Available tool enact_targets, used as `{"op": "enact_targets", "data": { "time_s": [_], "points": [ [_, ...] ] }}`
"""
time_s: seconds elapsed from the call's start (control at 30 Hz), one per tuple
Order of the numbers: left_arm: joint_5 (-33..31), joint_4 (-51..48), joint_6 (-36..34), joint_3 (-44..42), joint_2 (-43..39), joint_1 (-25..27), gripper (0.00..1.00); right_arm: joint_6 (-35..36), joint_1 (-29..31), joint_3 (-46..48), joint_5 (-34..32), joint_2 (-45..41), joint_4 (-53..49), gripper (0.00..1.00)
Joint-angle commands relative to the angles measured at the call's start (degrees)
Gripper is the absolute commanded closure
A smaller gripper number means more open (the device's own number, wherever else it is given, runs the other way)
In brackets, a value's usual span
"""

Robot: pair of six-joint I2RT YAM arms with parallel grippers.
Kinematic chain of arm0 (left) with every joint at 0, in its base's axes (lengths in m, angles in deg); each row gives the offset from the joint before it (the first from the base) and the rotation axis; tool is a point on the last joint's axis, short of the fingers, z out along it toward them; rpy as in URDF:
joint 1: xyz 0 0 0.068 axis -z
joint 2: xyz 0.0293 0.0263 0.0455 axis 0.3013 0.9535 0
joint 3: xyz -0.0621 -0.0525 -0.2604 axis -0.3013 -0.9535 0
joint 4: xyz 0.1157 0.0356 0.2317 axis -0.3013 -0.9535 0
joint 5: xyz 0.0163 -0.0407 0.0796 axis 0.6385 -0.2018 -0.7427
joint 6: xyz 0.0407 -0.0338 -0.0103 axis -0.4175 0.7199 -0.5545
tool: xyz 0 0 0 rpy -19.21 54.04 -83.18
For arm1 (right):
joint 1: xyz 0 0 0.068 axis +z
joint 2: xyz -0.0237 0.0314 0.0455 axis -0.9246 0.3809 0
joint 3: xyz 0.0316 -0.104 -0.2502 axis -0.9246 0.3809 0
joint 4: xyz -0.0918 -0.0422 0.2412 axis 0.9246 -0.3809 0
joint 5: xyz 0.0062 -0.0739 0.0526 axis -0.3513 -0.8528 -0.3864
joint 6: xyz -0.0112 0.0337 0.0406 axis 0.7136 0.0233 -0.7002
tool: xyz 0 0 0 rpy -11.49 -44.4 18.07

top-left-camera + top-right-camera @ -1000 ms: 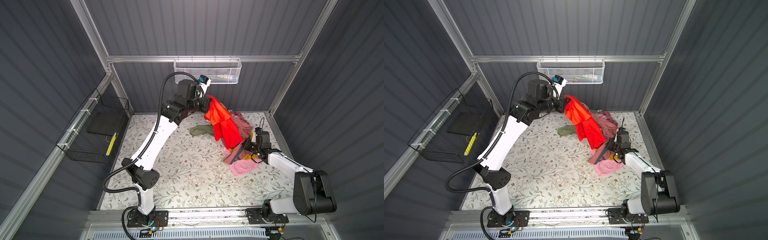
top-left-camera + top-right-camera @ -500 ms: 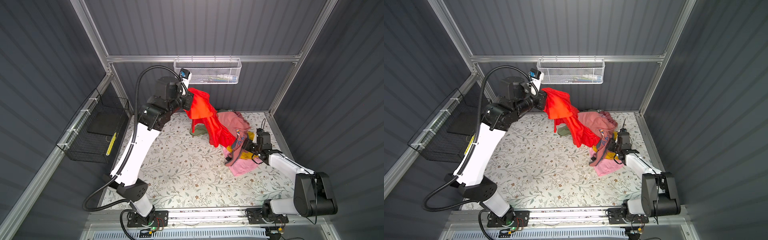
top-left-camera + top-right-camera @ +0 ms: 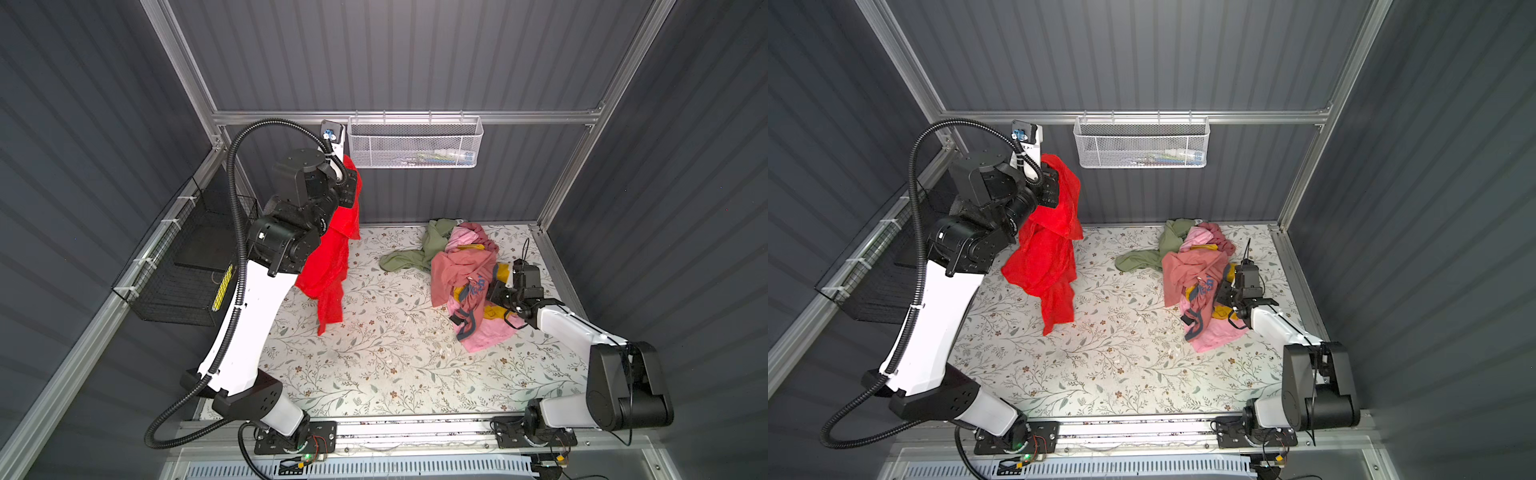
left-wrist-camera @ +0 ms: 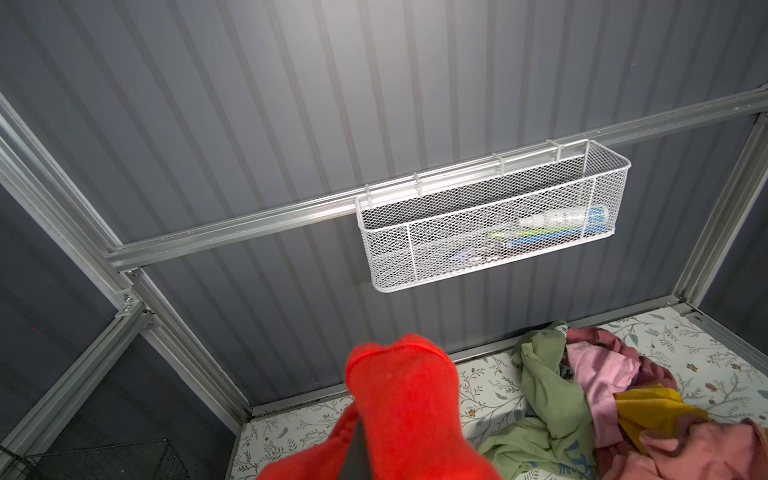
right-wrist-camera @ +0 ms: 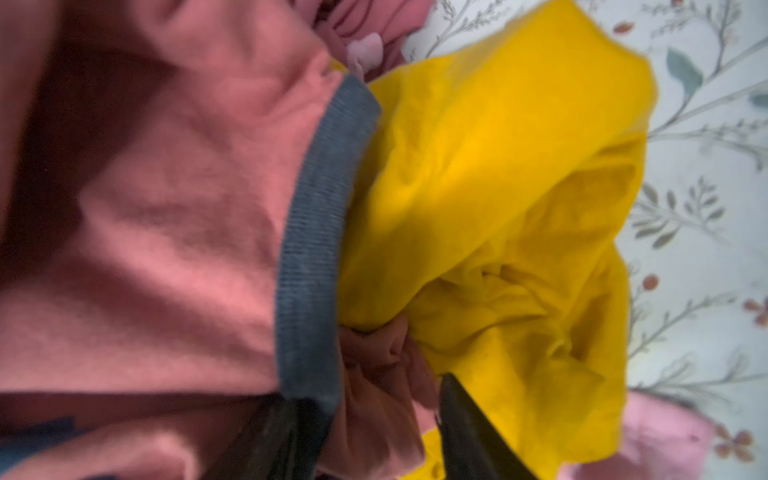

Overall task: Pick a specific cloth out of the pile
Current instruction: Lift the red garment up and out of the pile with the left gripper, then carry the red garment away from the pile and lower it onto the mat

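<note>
The left gripper (image 3: pixel 352 188) pinches the red cloth (image 3: pixel 332 257) up high. It hangs long, straight down, well apart from the pile (image 3: pixel 461 270). The right gripper (image 3: pixel 492 293) sits spread at the pile.

Both top views show you the whole table (image 3: pixel 374 374) from above; left wrist faces the back wall (image 4: pixel 291 104), right wrist hugs the pile (image 5: pixel 166 208)

Bright even light; right wrist view blurred.
</note>
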Motion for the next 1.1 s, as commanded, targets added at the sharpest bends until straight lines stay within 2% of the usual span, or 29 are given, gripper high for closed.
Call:
{"op": "enact_targets", "data": {
  "time_s": [0.0, 0.03, 0.27, 0.5, 0.6, 0.7, 0.77, 0.87, 0.97, 1.07],
  "points": [
    [-1.71, 2.21, -0.52, -2.97, -2.32, -0.36, 1.0, 0.67, -0.32, -0.6, -0.74, -1.54, -1.46, 0.27],
    [-1.76, 2.26, -0.03, -4.72, -2.83, -0.44, 1.0, 0.79, -0.36, -0.41, -0.77, -2.28, -1.67, 0.21],
    [-0.99, 3.37, 4.49, -21.84, -7.57, -1.61, 1.0, 2.05, -0.33, 0.54, -1.94, -9.08, -3.25, 0.06],
    [3.14, 4.63, 12.52, -34.74, -9.58, -2.57, 1.0, 3.14, -0.31, 0.8, -3.22, -13.74, -6.26, 0.03],
    [5.37, 4.36, 16.48, -39.83, -11.25, -6.0, 1.0, 3.61, -0.29, 1.43, -4.34, -15.4, -7.11, 0.03],
    [8.09, 3.77, 19.63, -44.94, -13.86, -12.27, 1.0, 4.02, -0.3, 2.06, -5.01, -16.05, -7.76, 0.02],
    [7.26, 3.77, 20.04, -50.45, -16.52, -16.04, 1.0, 4.12, -0.35, 2.49, -5.28, -18.25, -8.18, 0.02],
    [4.84, 3.18, 19.42, -54.28, -19.44, -20.05, 1.0, 4.25, -0.36, 2.86, -5.38, -18.9, -8.38, 0.02],
    [3.01, 1.47, 18.84, -55.24, -20.94, -22.87, 1.0, 4.4, -0.32, 3.04, -5.63, -19.14, -8.51, 0.02],
    [1.37, 1.24, 17.48, -54.74, -22.23, -23.44, 1.0, 4.81, -0.32, 3.3, -6.28, -19.16, -8.57, 0.02]
  ]
}}
